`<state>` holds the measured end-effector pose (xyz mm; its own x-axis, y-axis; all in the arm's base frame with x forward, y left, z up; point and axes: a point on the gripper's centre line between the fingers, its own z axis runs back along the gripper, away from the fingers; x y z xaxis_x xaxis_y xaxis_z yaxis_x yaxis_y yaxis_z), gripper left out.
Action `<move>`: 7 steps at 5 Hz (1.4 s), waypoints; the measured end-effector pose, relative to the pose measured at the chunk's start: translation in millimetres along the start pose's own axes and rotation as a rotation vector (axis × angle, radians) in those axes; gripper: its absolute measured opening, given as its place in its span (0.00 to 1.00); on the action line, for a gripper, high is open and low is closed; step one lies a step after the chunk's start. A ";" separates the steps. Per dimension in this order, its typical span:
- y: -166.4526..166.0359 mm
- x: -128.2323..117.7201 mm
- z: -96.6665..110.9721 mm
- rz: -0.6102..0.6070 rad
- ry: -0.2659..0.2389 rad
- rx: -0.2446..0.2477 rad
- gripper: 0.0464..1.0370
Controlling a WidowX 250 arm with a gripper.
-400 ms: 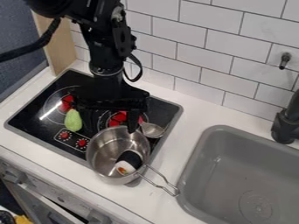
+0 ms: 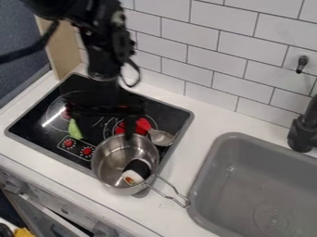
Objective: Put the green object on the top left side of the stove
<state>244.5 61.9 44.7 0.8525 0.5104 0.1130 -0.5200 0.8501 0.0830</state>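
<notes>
Gripper (image 2: 103, 126): mine, hanging over the stove (image 2: 37, 109) just behind the saucepan (image 2: 112, 142) and to its left as viewed; my fingers stand wide apart, with nothing held between them.
Green object (image 2: 75, 131): on the black stove top, left of the saucepan and a little farther back; its right part is hidden behind my left-hand finger as viewed.
Saucepan: upright, over the stove's front edge, its wire handle (image 2: 167, 192) pointing toward the viewer and to the right, above the white counter (image 2: 170, 217).
Sushi-like roll (image 2: 136, 171): black and white, lying inside the saucepan against the side nearest its handle.
Spoon (image 2: 162, 137): metal bowl and red handle, on the stove just beyond the saucepan's right side.
Knobs (image 2: 86, 151): two, red, on the stove panel, left of the saucepan and in front of the green object.
Sink (image 2: 207, 155): grey, set in the counter, right of the saucepan; a black faucet (image 2: 302, 132) stands at its back edge.
</notes>
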 end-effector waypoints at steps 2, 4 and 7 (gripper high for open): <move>27.8 31.5 -4.9 0.097 -0.023 0.035 0.96; 31.2 60.5 -38.5 0.048 -0.028 0.056 0.96; 44.3 61.3 -78.5 0.020 0.033 0.156 0.96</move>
<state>277.9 141.0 -22.5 0.8418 0.5334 0.0834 -0.5368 0.8106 0.2338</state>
